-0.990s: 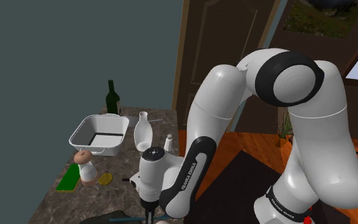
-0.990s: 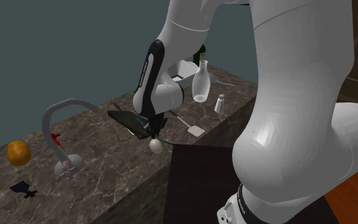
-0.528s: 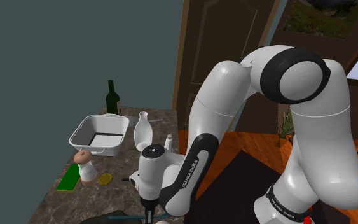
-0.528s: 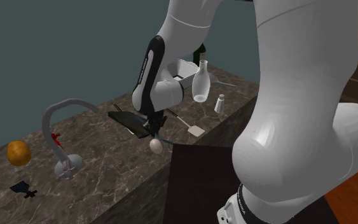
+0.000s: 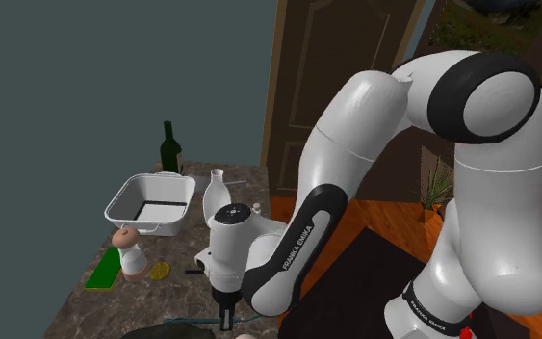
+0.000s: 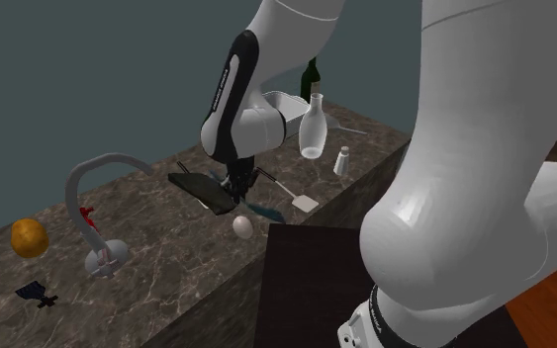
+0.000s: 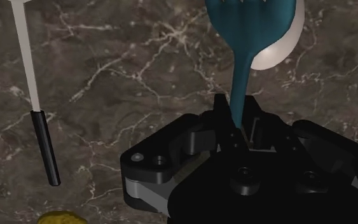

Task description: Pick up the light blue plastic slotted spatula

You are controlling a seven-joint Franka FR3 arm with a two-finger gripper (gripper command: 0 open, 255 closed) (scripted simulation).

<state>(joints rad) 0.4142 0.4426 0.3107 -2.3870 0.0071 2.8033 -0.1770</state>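
You had the gripper (image 7: 237, 119) clamped shut on the teal spatula (image 7: 243, 54) by its thin handle. It looked light, stiff, probably slick, so a hold nearer the head seemed steadier.

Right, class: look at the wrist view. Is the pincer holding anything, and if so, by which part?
Yes. The pincer is shut on the teal spatula, clasping its thin handle between the two fingers, not the broad head.
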